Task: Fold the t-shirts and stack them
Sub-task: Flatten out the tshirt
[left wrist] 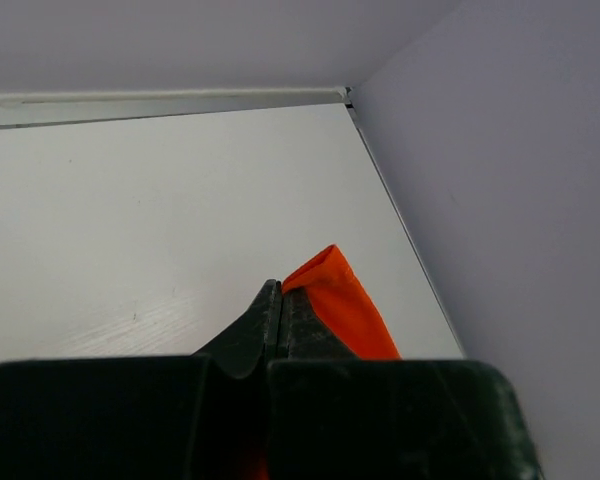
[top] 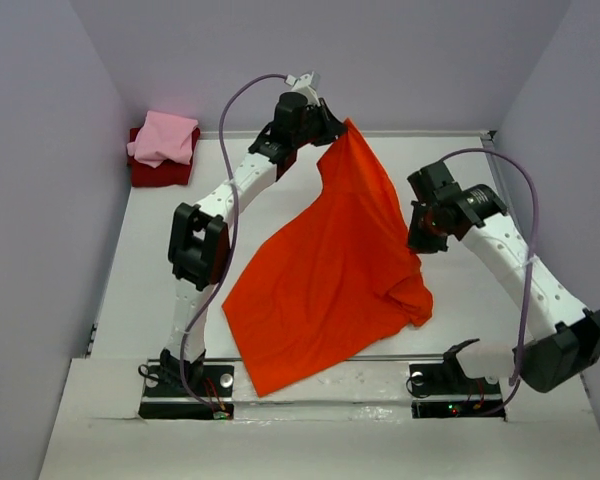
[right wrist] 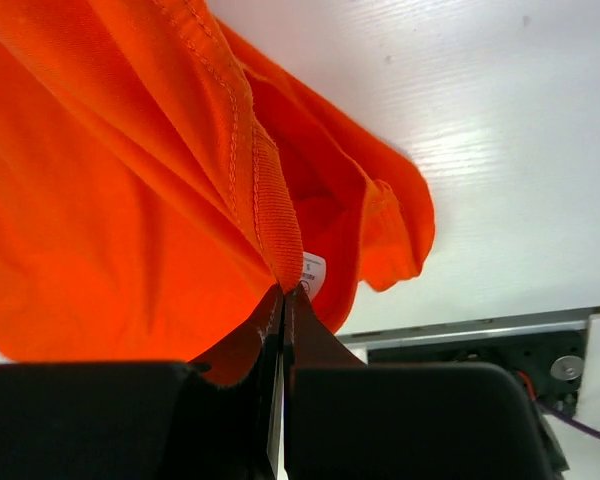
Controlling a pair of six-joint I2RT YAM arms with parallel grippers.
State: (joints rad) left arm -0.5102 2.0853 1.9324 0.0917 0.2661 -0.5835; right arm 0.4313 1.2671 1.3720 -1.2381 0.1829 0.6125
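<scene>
From above, the orange t-shirt [top: 330, 280] hangs as a slanted sheet between two robot arms over the white counter [top: 150, 290]. The left hand [top: 340, 126], raised toward 12 o'clock, is pinched shut on the cloth's top corner. The right hand [top: 421, 240], at about 3 o'clock, is clamped on the shirt's right edge, lower down. The loose bottom of the cloth trails toward 6 o'clock, over the counter's near edge. In the far corner at 10 o'clock, well apart from both arms, a folded pink t-shirt [top: 165, 138] lies on top of a folded dark red t-shirt [top: 160, 176].

On the left wrist, the left hand [left wrist: 280, 300] shows its fingers pressed together, with a fold of the orange t-shirt [left wrist: 342, 305] sticking out at 1 o'clock, above the counter [left wrist: 130, 200] and near the grey wall [left wrist: 520, 200].

On the right wrist, the right hand [right wrist: 283, 300] grips the ribbed collar of the orange t-shirt [right wrist: 110, 200], fingers closed on it. A small white label [right wrist: 313, 272] shows just beside the fingertips. The cloth fills the view from 9 to 1 o'clock; the counter [right wrist: 500, 150] lies beyond at 2 o'clock.
</scene>
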